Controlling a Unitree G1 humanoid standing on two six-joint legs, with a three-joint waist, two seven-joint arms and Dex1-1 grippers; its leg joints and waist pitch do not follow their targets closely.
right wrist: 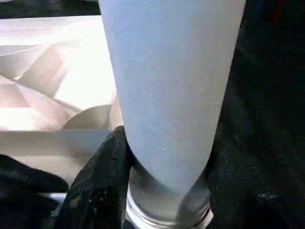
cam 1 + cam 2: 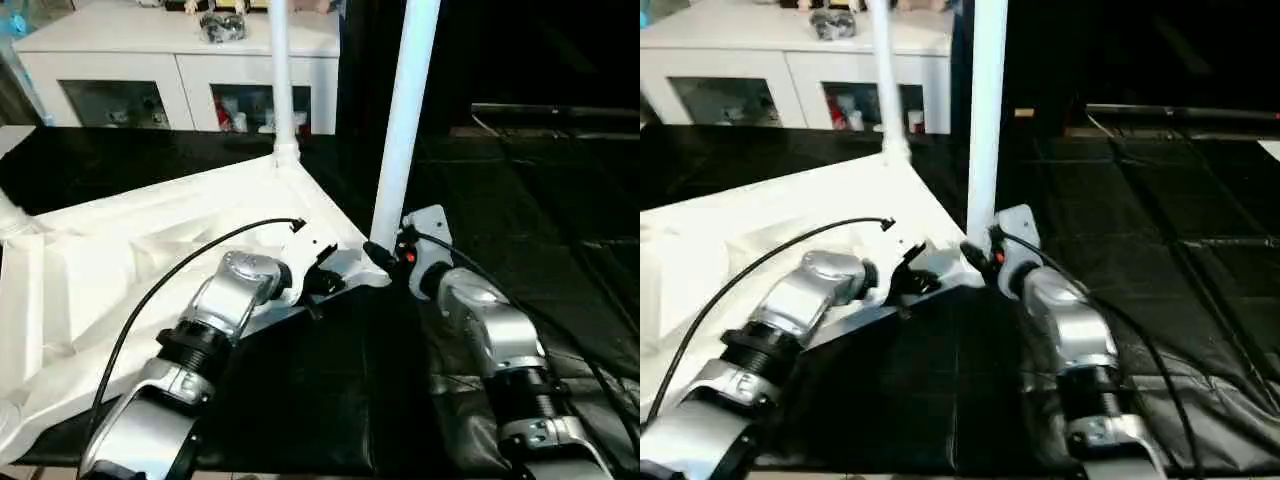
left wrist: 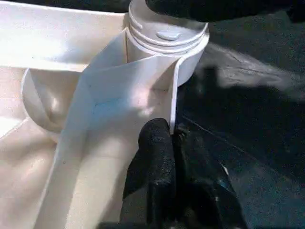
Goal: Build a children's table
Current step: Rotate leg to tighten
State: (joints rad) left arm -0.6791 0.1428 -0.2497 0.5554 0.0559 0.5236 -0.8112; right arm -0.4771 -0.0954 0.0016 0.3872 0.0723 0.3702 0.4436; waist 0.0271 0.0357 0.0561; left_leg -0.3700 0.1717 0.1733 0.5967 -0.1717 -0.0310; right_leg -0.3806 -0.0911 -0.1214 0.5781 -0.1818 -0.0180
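Observation:
The white table top [image 2: 120,260] lies underside up on a black mat. One white leg [image 2: 281,80] stands upright in its far corner socket. A second leg [image 2: 405,120] stands in the near right corner socket [image 3: 167,33]. My left gripper [image 2: 325,280] is shut on the top's thin rim [image 3: 174,95] just beside that socket, and its fingers [image 3: 157,157] pinch the edge. My right gripper [image 2: 385,255] is at the base of the near leg [image 1: 167,86], with a black finger [image 1: 102,181] pressed against each side of it.
A white cabinet with glass doors [image 2: 180,60] stands at the back, with small items on it. The black mat [image 2: 330,390] spreads in front of me and to the right. A black cable [image 2: 170,280] arcs over my left forearm.

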